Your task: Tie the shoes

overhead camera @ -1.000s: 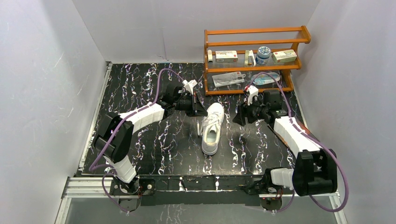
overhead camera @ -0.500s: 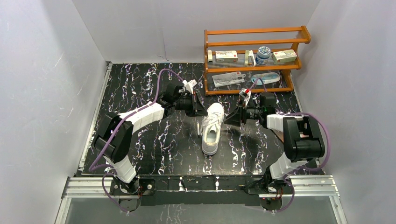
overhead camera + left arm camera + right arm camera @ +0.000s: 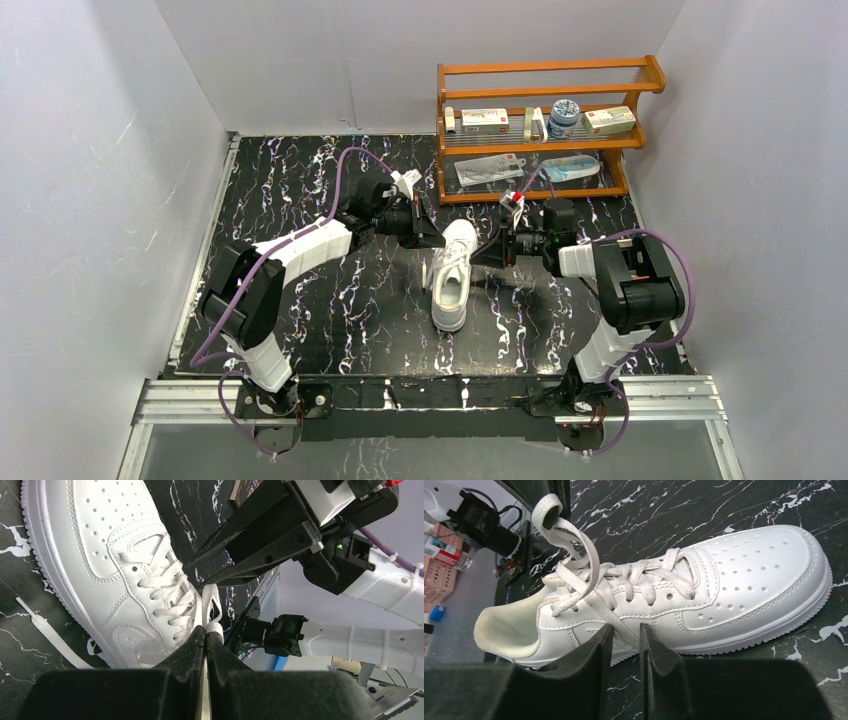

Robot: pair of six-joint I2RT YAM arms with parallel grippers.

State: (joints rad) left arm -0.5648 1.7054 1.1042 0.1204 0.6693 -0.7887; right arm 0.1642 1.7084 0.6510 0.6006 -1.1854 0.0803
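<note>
**Black table: shoe lies toe-out, flanked on both sides**

Grey walls box the table in, and a wooden shelf stands at the far right, out of my way. The shoe sits about mid-table, sole down. Its long axis runs near-to-far with a slight lean. The toe points at the far edge, toward the shelf's left end, and the heel faces the near edge. I come at it crosswise, one gripper on each flank and both level with the tongue end of the lacing, so neither is clearly nearer.

My left gripper is clenched on a loop of lace, lifted off the tongue. My right gripper has its jaws a narrow gap apart and is grasping nothing. A strand runs down from the eyelets and crosses the mouth of that gap, just ahead of the tips.

I judge the next move turns on that strand. It lies straight ahead of the right tips, slanting over the shoe's side, so the jaws should straddle it rather than ride alongside it. A loose lace end lies on the table beside the sole, on the left gripper's side.
</note>
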